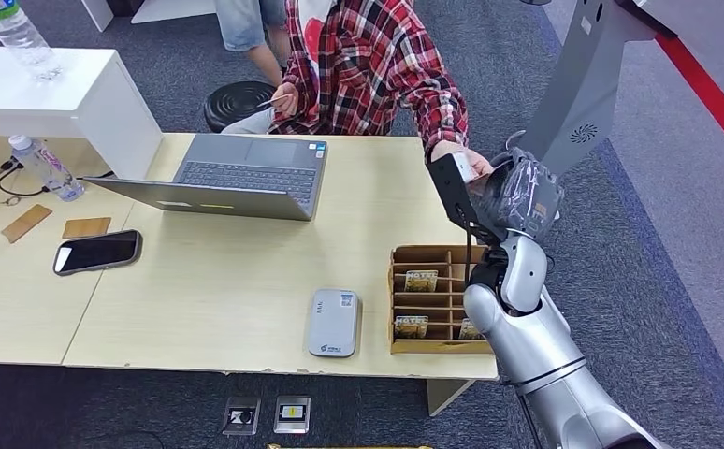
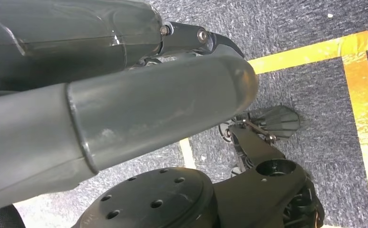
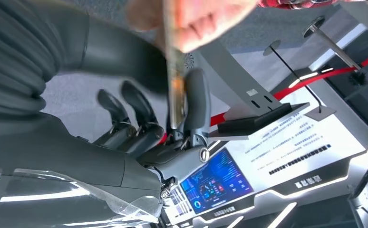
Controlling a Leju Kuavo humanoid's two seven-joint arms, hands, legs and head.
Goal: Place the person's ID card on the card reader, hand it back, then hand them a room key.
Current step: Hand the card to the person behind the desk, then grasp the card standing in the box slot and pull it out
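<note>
My right hand [image 1: 517,196] is raised past the table's far right corner, against the hand [image 1: 458,157] of a person in a red plaid shirt. In the right wrist view a thin card [image 3: 174,80] stands edge-on, pinched between my thumb and a finger [image 3: 197,102]. The person's fingers [image 3: 196,19] hold its other end. I cannot tell which card it is. The grey card reader [image 1: 332,322] lies near the table's front edge. Right of it a wooden divided box [image 1: 438,254] holds hotel key cards [image 1: 421,280]. My left hand [image 2: 125,104] hangs over the carpet, holding nothing.
An open laptop [image 1: 237,178] sits at the back of the table [image 1: 237,271], with a dark phone [image 1: 97,252] and a water bottle [image 1: 45,166] to its left. A grey kiosk stand [image 1: 583,84] rises close behind my right hand. The person's other hand holds something thin [image 1: 279,98].
</note>
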